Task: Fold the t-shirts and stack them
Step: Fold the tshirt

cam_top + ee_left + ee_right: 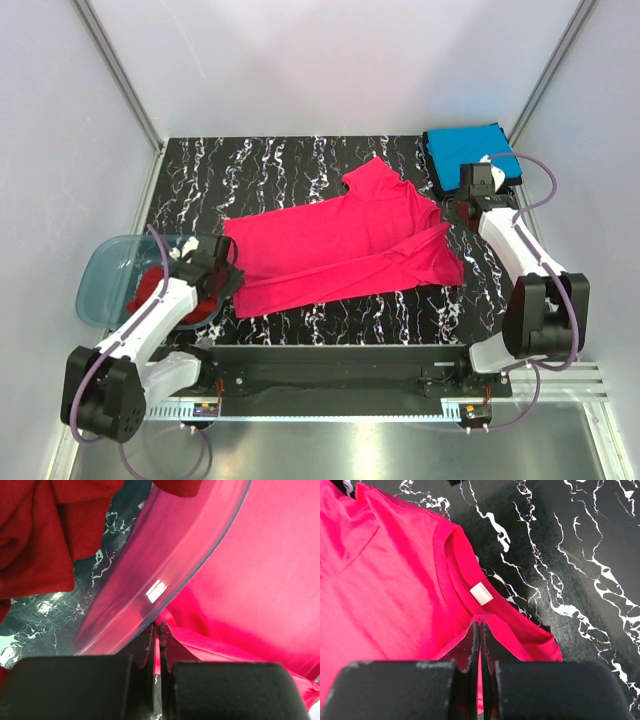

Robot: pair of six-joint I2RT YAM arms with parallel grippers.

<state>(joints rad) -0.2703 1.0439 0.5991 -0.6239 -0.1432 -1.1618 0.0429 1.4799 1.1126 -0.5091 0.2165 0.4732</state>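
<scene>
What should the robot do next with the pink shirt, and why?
Probably lift both ends together and pull gently apart to smooth it: the left end effector and right end effector each pinch the bright pink-red cloth t-shirt, which lies unfolded, skewed and creased.

The pink-red t-shirt [340, 245] is matt cloth; the tub [105, 270] glossy plastic.

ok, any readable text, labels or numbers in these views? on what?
None readable.
White neck tag inside the collar of the pink t-shirt: looks blank, no legible print.
Coloured specks on the front rail: too small to tell whether they carry text.
</scene>
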